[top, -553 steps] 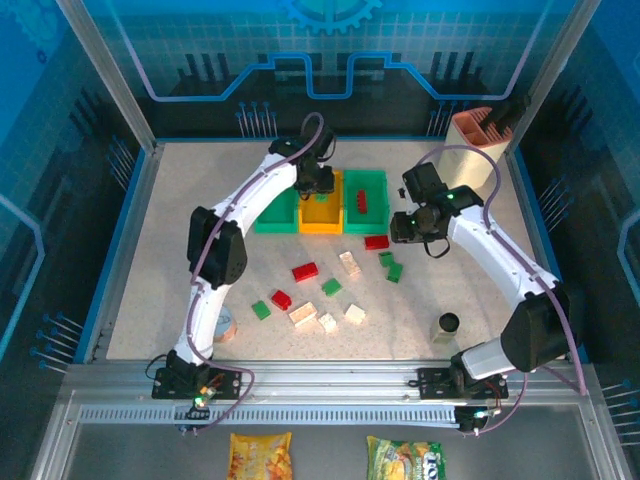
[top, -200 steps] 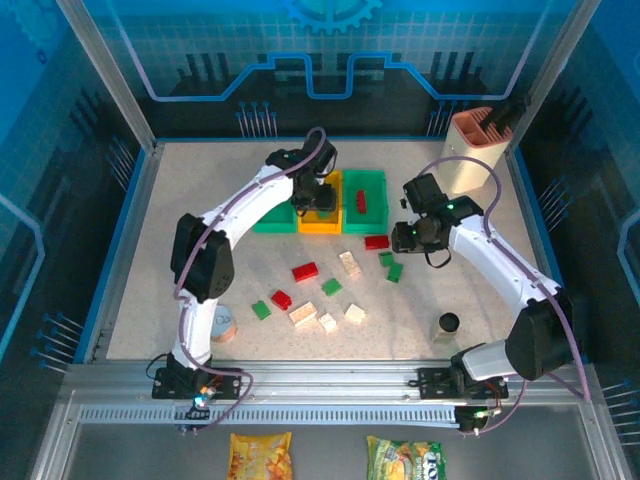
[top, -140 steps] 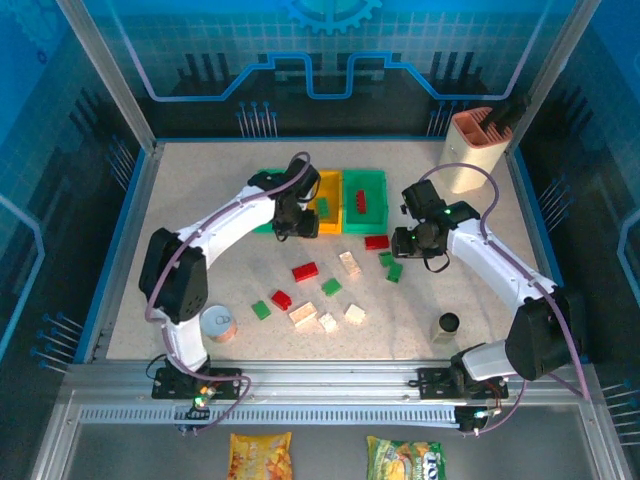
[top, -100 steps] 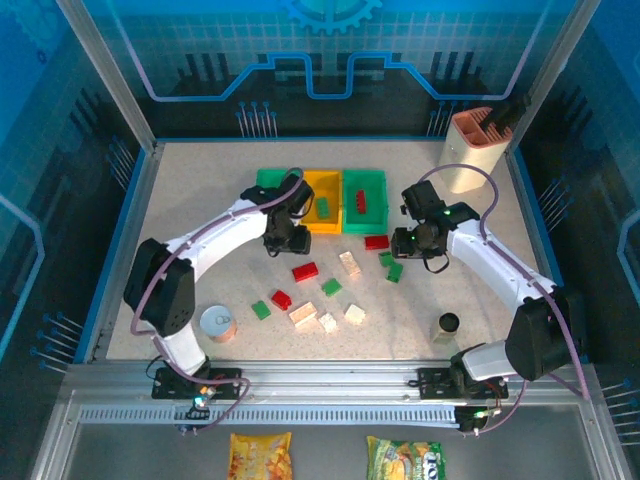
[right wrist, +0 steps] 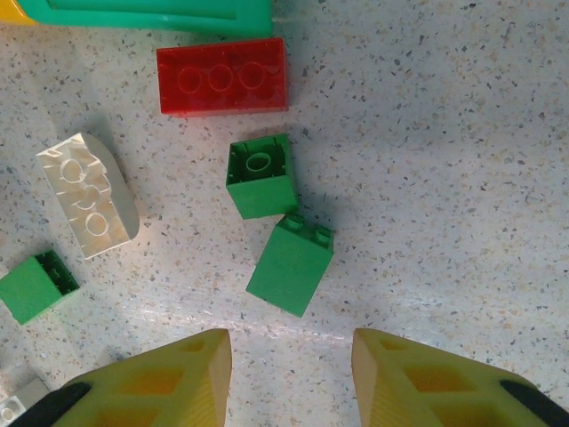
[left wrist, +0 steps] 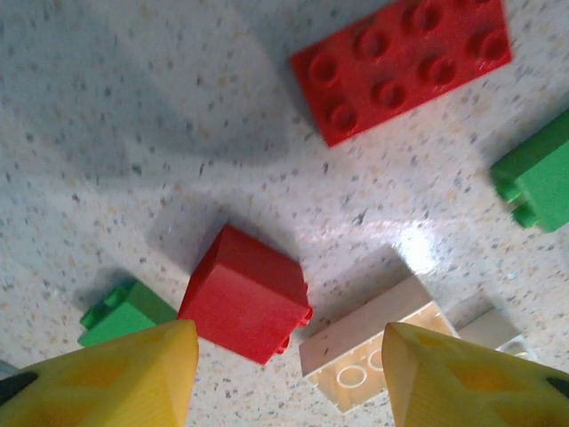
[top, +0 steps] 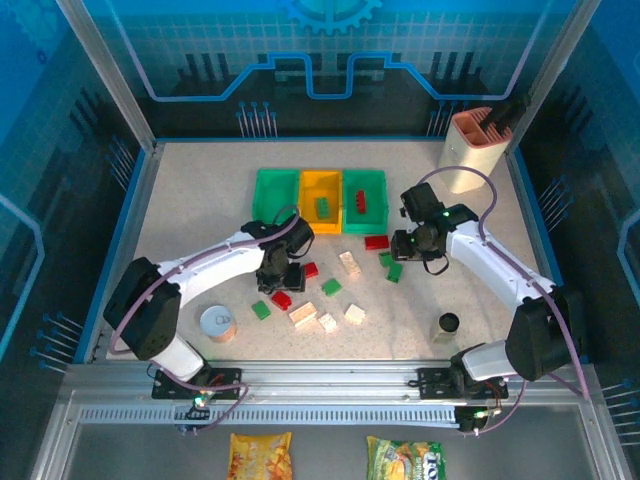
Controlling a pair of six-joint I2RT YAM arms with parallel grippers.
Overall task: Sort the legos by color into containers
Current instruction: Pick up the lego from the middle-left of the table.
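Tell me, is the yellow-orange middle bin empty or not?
Not empty: the top view shows one green brick lying inside the yellow-orange bin.

The surface is pale with dark speckles. On it lie red legos, green legos and cream legos. The containers are green, yellow-orange, green.

Round tin can on speckled counter, near left pincer; black cup near right pincer; beige-and-salmon holder well beyond.
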